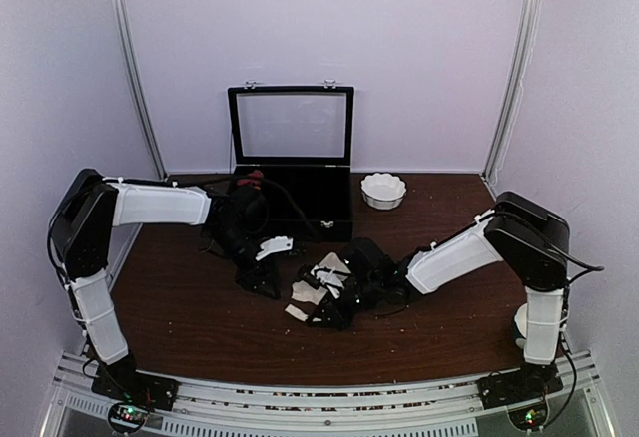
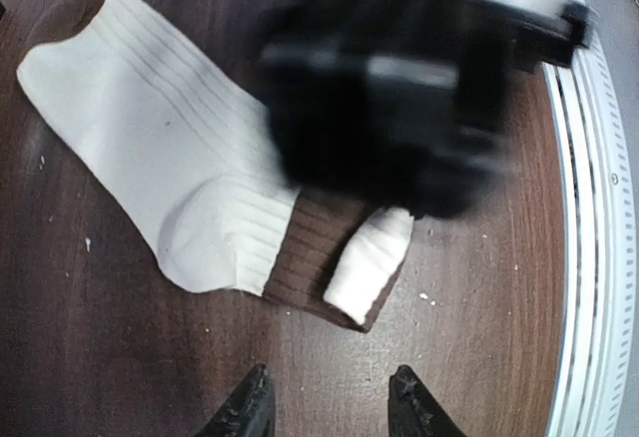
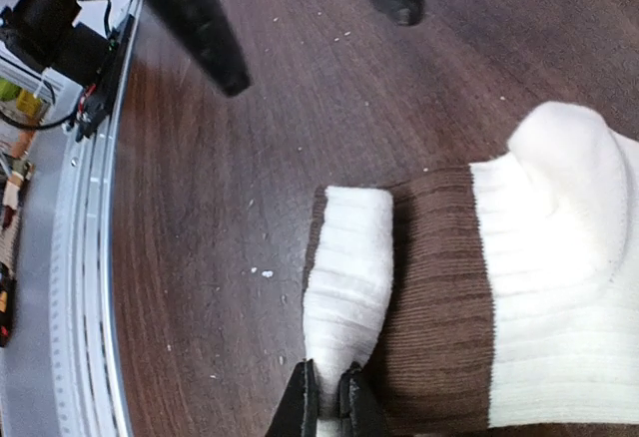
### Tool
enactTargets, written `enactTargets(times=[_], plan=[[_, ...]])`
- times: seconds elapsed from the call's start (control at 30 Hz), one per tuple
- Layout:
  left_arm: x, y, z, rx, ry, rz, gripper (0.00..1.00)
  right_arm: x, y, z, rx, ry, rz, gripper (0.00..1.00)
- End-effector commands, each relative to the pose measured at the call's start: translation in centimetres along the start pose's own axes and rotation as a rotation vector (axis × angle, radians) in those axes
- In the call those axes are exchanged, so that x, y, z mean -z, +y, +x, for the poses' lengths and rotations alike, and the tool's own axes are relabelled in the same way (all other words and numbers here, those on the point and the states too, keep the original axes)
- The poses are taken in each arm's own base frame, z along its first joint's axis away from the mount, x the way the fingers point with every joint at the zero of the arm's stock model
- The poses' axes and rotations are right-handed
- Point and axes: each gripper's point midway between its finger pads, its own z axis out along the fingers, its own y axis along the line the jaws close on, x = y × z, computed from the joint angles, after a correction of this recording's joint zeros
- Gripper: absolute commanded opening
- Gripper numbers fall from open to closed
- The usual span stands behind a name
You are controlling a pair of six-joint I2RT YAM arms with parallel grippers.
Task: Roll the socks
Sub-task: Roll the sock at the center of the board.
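your left pincer (image 2: 329, 412) is let go. its two dark pointed tips stand apart over the table (image 2: 120, 357) with only bare wood between them. they hang just beside the sock, not touching it. the table is dark brown wood with fine lines and a few pale crumbs on it.

the cream sock (image 2: 150, 148) lies flat near the middle of the table, a bit toward the front. it is soft cloth with long thin ribs, a round bump at the heel and a rounded far end. next comes a brown band (image 2: 310, 247), ribbed too, with a straight edge where it meets the cream part. on the band lies a white roll (image 3: 349, 267), short and thick like a little log. you cannot tell if the roll is part of the same sock or a second one.

your right pincer (image 3: 327, 407) is clenched on the near end of the white roll, its two tips pressed close with cloth between them. the right arm shows as a black blur over the sock in the left wrist view.

there is bare wood all round the sock. a strip of wood lies between the roll and the metal rail (image 2: 589, 257) at the front edge. at the back stand a black box (image 1: 290, 208) with its glass lid up and a small white bowl (image 1: 383, 190), both well apart from the sock.
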Motion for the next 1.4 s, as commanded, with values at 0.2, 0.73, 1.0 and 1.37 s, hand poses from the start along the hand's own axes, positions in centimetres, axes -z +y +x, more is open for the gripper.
enactTargets(times=[0.2,0.73,1.0,1.37], plan=[[-3.0,-2.0,-1.7,-0.307,0.096,-0.078,0.40,-0.3,-4.1,6.1,-0.609,0.192,-0.026,0.00],[-7.1,0.2,0.6,-0.362,0.318,-0.191,0.21,-0.3,-4.1,4.8,-0.713,0.150,-0.052,0.00],[-8.0,0.4,2.3,-0.317,0.387,-0.161,0.02,0.2,-3.7,4.5,-0.691,0.132,-0.064,0.16],[-7.7,-0.9,2.6,-0.069,0.343,0.063,0.00,3.1,-4.7,6.6,-0.625,0.102,0.047,0.46]])
